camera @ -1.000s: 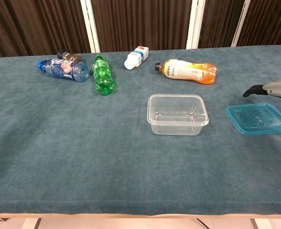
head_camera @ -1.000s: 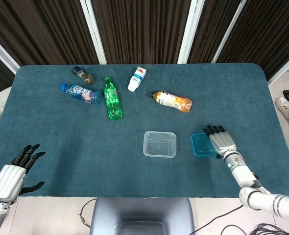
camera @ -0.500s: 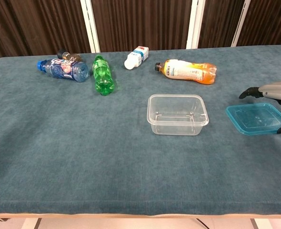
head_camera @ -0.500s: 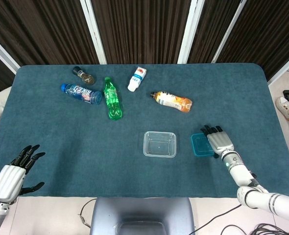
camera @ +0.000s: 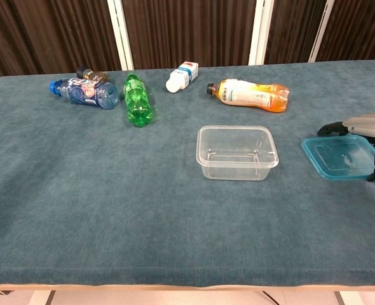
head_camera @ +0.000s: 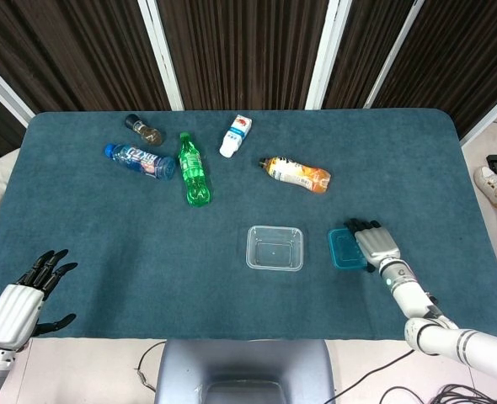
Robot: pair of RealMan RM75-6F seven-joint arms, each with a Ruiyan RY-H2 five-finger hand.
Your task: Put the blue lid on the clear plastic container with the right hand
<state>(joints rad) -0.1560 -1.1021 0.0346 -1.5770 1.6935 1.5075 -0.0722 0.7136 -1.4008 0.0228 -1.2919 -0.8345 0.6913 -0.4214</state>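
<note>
Over the last second the right robot hand point(head_camera: 375, 243) has slid inward and sunk lower over the blue lid point(head_camera: 344, 249), covering more of its right side; everything else lies as it did.

The surface point(head_camera: 105, 227) is a broad rounded slab under teal cloth with a soft, felt-like nap. The left robot hand point(head_camera: 21, 301) rests at its near left corner, fingers spread and holding nothing, well apart from the work, probably parked there because the task belongs to the other arm.

The right robot hand hovers low over the lid with fingers at its far edge and thumb dropped beside the near edge, seemingly set to pinch the rim. Nothing is clamped yet, and whether the fingers touch the plastic I cannot tell.

The clear plastic container point(camera: 236, 152) sits upright and open near the centre, thin-walled and rectangular with rounded corners. The blue lid lies flat just to its right, apart from it, a translucent shallow rectangle with a raised rim.

Bottles point(head_camera: 193, 169) lie on their sides along the far half.
</note>
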